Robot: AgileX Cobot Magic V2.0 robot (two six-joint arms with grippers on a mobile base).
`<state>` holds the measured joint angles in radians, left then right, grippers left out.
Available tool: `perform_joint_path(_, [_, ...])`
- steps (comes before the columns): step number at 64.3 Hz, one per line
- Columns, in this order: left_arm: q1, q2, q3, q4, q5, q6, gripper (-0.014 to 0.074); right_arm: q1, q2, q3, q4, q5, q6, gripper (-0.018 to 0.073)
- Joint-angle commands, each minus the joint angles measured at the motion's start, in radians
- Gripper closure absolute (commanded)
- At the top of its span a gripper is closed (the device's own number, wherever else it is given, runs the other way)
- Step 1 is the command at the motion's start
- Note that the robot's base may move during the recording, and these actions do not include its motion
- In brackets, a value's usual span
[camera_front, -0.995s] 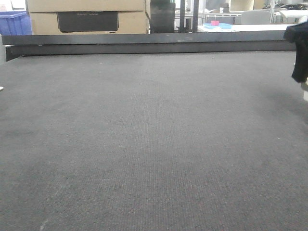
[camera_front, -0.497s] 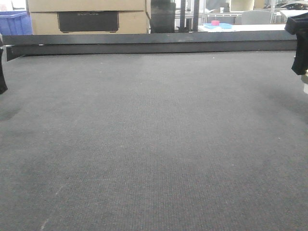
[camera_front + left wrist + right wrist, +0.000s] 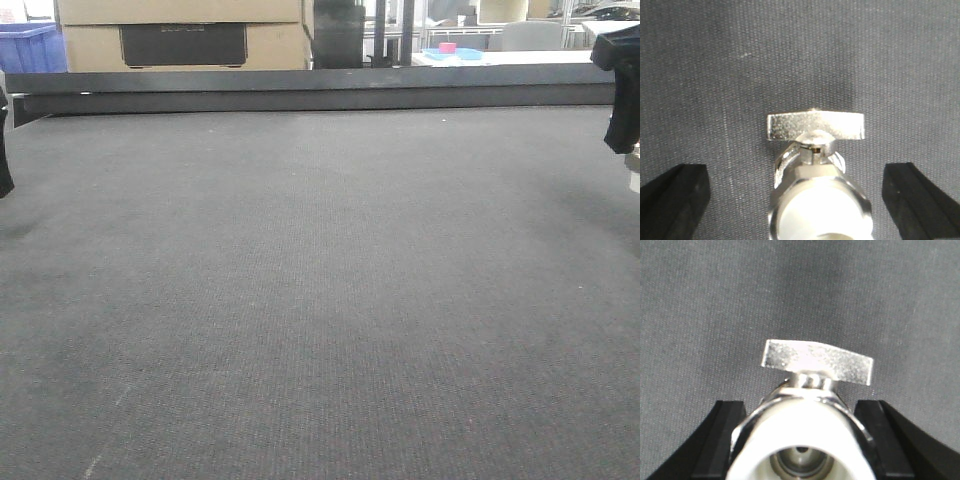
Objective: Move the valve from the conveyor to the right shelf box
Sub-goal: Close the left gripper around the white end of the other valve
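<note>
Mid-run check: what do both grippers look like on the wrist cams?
The left gripper and right gripper both carry matte black fingers, blocky with angled, chamfered edges. No markings or cables show on them.

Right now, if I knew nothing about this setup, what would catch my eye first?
The huge dark grey conveyor fills almost the whole front view. Up close, each wrist camera shows a shiny metal valve with a flat wing handle. The first valve sits in the gap of the wide-open left claw, untouched, while the right claw presses against both sides of the second valve.
</note>
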<state>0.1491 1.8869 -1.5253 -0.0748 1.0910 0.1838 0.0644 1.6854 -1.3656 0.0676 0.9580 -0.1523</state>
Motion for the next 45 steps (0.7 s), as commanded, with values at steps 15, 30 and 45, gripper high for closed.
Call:
perform_joint_path(15, [-0.004,-0.002,-0.010,-0.012,0.026,-0.002,0.0218,0.000,-0.022,-0.011,-0.014,-0.032,-0.006,0.0713])
perform_joint_path(30, [-0.004,-0.002,-0.010,-0.012,-0.001,-0.004,0.0706,0.000,-0.022,-0.011,-0.014,-0.034,-0.006,0.0713])
perform_joint_path(45, [-0.004,-0.044,-0.010,-0.019,0.019,-0.004,0.0708,0.000,-0.062,-0.011,-0.014,-0.036,-0.006,0.0713])
